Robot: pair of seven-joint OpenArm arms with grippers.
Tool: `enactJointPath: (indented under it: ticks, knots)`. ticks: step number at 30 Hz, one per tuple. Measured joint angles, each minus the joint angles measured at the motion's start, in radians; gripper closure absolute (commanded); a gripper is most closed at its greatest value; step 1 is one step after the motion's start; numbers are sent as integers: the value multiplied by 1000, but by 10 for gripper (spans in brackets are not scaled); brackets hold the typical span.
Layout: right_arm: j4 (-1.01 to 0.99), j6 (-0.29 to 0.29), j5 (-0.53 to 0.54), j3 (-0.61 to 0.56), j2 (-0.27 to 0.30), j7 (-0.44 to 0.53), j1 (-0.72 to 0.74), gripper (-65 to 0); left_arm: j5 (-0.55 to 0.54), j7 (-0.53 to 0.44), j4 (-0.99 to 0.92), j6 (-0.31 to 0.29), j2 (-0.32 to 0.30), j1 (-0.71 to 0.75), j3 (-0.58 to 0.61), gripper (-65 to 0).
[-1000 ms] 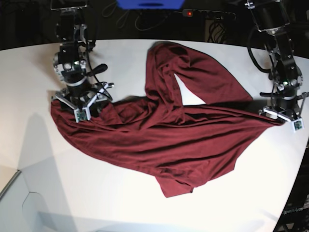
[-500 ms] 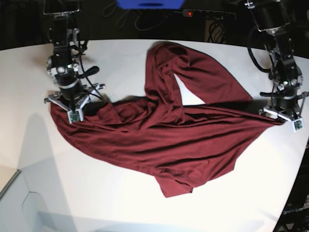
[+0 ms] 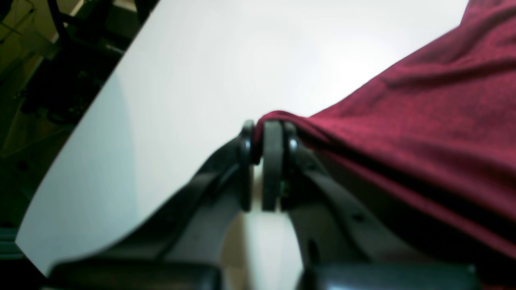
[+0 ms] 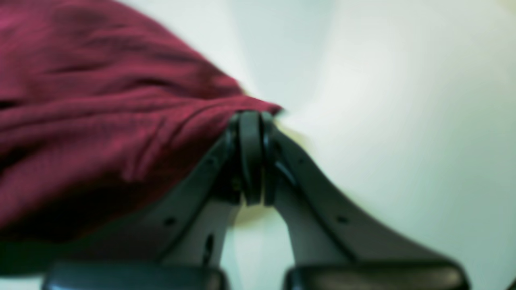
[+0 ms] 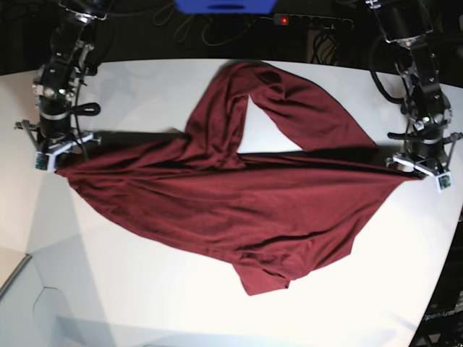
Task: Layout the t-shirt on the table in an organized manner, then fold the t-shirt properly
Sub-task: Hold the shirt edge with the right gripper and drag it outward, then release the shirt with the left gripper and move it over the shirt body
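The dark red t-shirt [image 5: 239, 202] lies stretched across the white table [image 5: 145, 289], pulled taut between both arms, with a folded loop reaching toward the far edge. My left gripper [image 5: 417, 173] at the base view's right is shut on a corner of the t-shirt [image 3: 403, 133]; its fingers [image 3: 272, 161] pinch the fabric edge. My right gripper [image 5: 56, 165] at the base view's left is shut on the opposite edge of the t-shirt [image 4: 100, 133], fabric bunched at its fingertips [image 4: 250, 153]. Both grip points sit well above the table [image 3: 201, 80], [image 4: 383, 121].
The table's curved edge [image 3: 80, 133] runs close to the left gripper, with dark floor and cables beyond. A power strip [image 5: 311, 22] and a blue object [image 5: 224, 6] lie past the far edge. A lower grey panel [image 5: 29, 303] sits at the near left corner.
My right gripper shut on the shirt's edge and pulled it leftward toward the table's side, stretching the fabric taut. The left gripper stayed in place, holding its corner.
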Motion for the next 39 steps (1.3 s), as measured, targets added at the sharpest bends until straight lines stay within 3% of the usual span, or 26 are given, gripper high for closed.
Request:
enactJointPath:
  ticks: [11,34,36,39]
  knots:
    - [34,0,0,172,-75,121,0,0,-4,3,179,2,115,62,5,-2]
    - [24,0,0,206,-76,129,1,0,-1,5,188,2,119,133,3,-6]
    - [24,0,0,206,-76,129,1,0,0,2,190,2,119,144,5,-34]
    - [24,0,0,206,-75,126,0,0,-1,10,195,2,121,165,6,-137]
